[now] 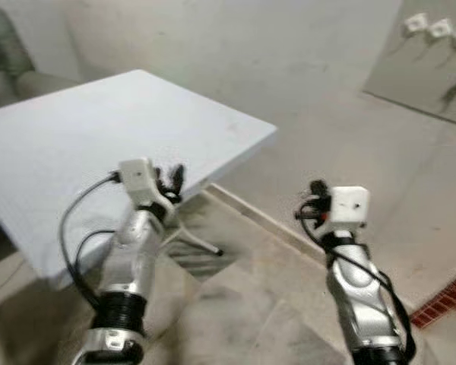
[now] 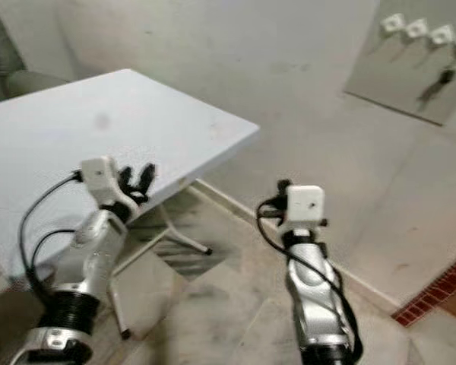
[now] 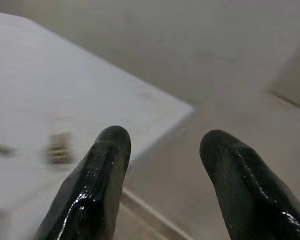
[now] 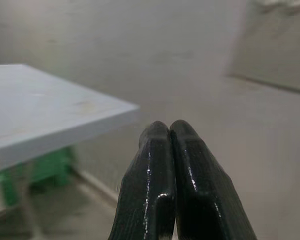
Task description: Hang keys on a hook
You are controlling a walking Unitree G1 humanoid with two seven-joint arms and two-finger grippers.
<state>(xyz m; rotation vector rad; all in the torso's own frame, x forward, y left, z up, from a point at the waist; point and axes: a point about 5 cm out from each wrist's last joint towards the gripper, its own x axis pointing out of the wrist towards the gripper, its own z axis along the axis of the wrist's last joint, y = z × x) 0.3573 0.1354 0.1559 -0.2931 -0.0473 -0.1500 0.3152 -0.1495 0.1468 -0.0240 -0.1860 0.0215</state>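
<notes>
Keys (image 2: 432, 82) hanging on wall hooks (image 2: 416, 29), well apart from released left gripper (image 2: 135, 179), clenched right gripper (image 4: 169, 131)

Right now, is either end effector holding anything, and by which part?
Nothing is held. The left end effector is open with only air between its fingers; the right end effector is shut on nothing. Keys hang on the wall board.

Dark keys (image 2: 441, 78) too small to resolve, hook board (image 2: 410, 65) cut off at edge

Head cameras look down over both arms; wrist cameras face the table (image 1: 99, 129) corner.
</notes>
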